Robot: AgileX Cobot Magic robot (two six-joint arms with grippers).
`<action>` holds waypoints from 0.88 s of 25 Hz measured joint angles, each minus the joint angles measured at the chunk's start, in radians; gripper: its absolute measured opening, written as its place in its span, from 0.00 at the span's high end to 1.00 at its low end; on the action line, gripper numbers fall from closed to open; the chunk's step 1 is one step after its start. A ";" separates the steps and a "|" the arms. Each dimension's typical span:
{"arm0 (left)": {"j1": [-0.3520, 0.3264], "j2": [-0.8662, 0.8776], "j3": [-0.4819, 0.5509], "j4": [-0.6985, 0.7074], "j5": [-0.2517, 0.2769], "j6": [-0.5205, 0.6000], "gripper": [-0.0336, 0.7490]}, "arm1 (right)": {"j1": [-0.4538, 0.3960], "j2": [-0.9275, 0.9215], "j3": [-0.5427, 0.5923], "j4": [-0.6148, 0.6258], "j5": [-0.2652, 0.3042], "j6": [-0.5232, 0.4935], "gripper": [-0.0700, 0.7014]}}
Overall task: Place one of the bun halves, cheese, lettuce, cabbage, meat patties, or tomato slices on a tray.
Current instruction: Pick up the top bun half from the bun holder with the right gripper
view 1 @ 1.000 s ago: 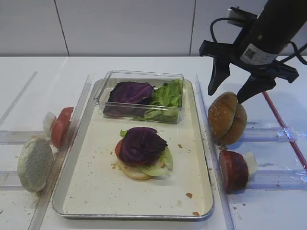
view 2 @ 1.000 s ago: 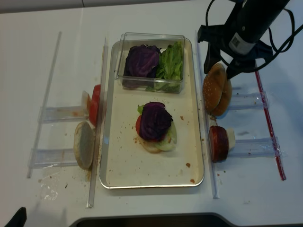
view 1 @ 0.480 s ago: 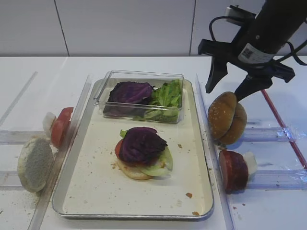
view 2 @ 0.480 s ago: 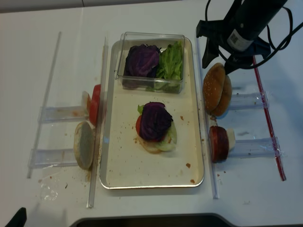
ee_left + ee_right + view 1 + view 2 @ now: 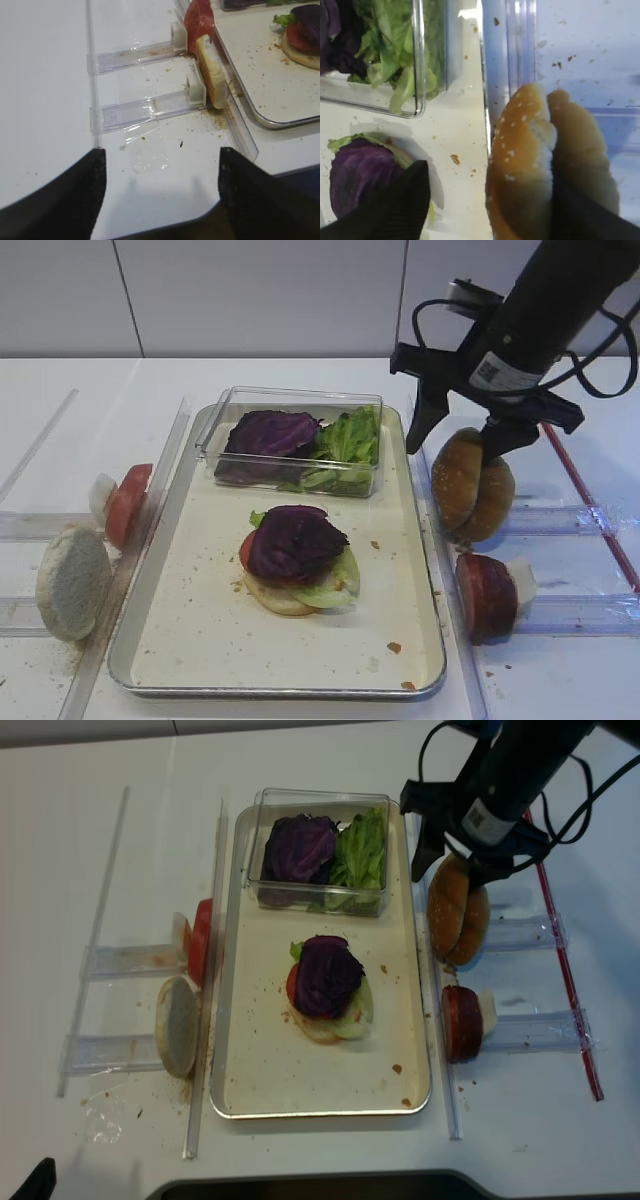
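The sesame-seeded bun half (image 5: 457,480) (image 5: 517,175) (image 5: 449,910) stands on edge against a smooth brown bun (image 5: 497,502) in a clear rack right of the tray (image 5: 200,625) (image 5: 262,1070). My right gripper (image 5: 451,450) (image 5: 490,185) (image 5: 448,875) is open and low over it. One finger is on the tray side, apart from the bun; the other sits at the seam between the two buns. My left gripper (image 5: 160,165) is open over bare table with nothing in it. On the tray lies a stack topped with cabbage (image 5: 295,540).
A clear box (image 5: 290,400) at the tray's far end holds cabbage and lettuce (image 5: 345,440). A meat patty (image 5: 485,595) stands in the nearer right rack. Tomato slices (image 5: 125,505) and a pale bun half (image 5: 72,582) (image 5: 212,82) stand in the left racks.
My right gripper has moved left and down, from beside and above the buns to straddling the sesame bun half. The food has not moved.
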State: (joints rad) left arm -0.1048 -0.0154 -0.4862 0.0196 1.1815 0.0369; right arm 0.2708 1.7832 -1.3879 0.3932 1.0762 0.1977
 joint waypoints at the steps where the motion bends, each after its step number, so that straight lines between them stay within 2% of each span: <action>1: 0.000 0.000 0.000 0.000 0.000 0.000 0.40 | 0.008 0.005 -0.001 -0.004 0.000 0.000 0.32; 7: 0.000 0.000 0.000 0.000 0.000 0.000 0.40 | 0.024 0.027 -0.001 -0.028 0.002 -0.002 0.35; 15: 0.000 0.000 0.000 0.000 0.000 0.000 0.40 | 0.024 0.033 -0.001 -0.040 0.008 -0.002 0.63; 22: 0.000 0.000 0.000 0.000 0.000 0.000 0.40 | 0.024 0.033 -0.002 -0.042 0.021 -0.002 0.71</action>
State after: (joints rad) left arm -0.1048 -0.0154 -0.4862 0.0196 1.1815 0.0369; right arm 0.2945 1.8163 -1.3900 0.3512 1.0970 0.1954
